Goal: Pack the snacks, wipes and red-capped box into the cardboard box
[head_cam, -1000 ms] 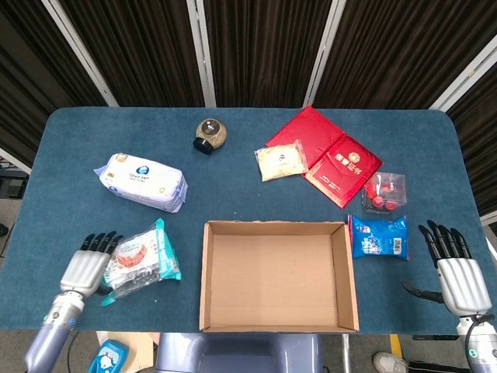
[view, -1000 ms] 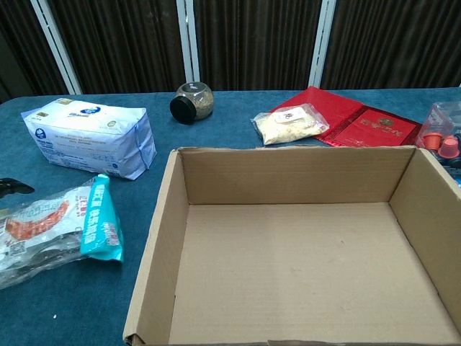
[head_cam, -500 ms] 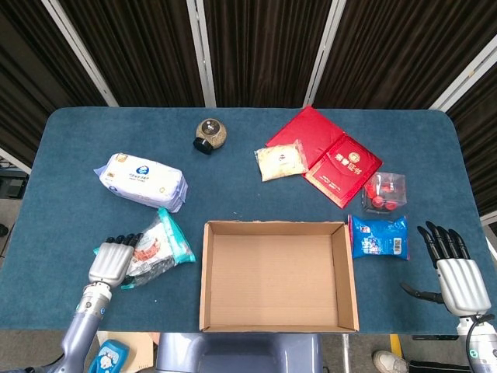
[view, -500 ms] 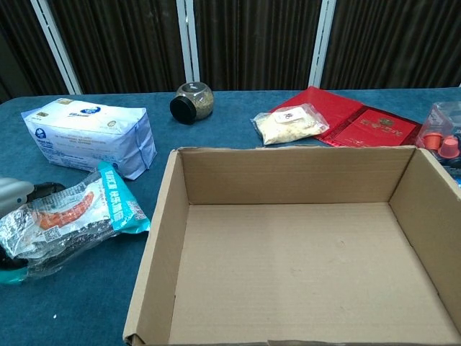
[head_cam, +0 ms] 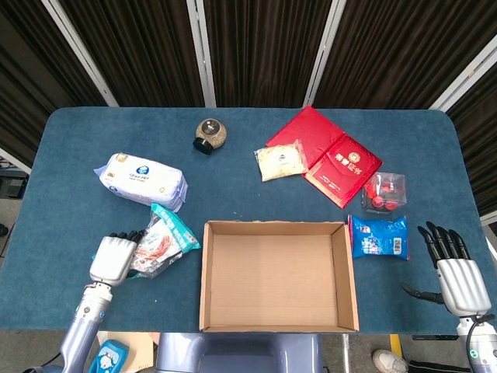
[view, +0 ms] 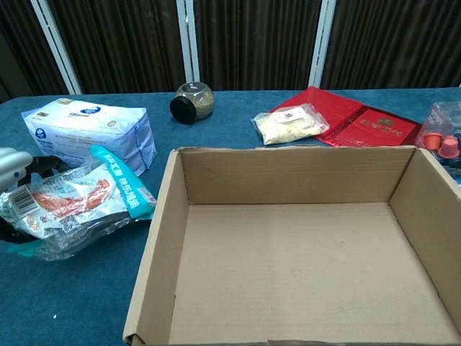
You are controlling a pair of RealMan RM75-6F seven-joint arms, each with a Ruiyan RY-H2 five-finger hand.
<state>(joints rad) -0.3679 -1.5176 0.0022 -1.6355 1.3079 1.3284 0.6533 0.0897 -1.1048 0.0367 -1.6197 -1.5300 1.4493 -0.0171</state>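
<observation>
My left hand (head_cam: 113, 258) grips a clear snack bag (head_cam: 161, 242) with orange contents and teal ends, lifted just left of the cardboard box (head_cam: 277, 273). In the chest view the snack bag (view: 75, 201) hangs tilted beside the cardboard box (view: 302, 245), with my left hand (view: 16, 167) at the frame's left edge. The box is empty. A white wipes pack (head_cam: 142, 181) lies behind the bag. A blue snack pack (head_cam: 378, 237) and a clear box with red caps (head_cam: 385, 193) sit right of the box. My right hand (head_cam: 453, 268) hovers open, fingers spread, at the table's right front.
A pale snack pouch (head_cam: 281, 161) lies on red folders (head_cam: 330, 156) behind the box. A round glass jar (head_cam: 210, 134) with a dark lid lies on its side at the back. The table's front edge (head_cam: 124, 330) runs close below my left hand.
My left hand has closed on the snack bag, lifted it off the table and carried it right, toward the box's left wall. The right hand has stayed still.
</observation>
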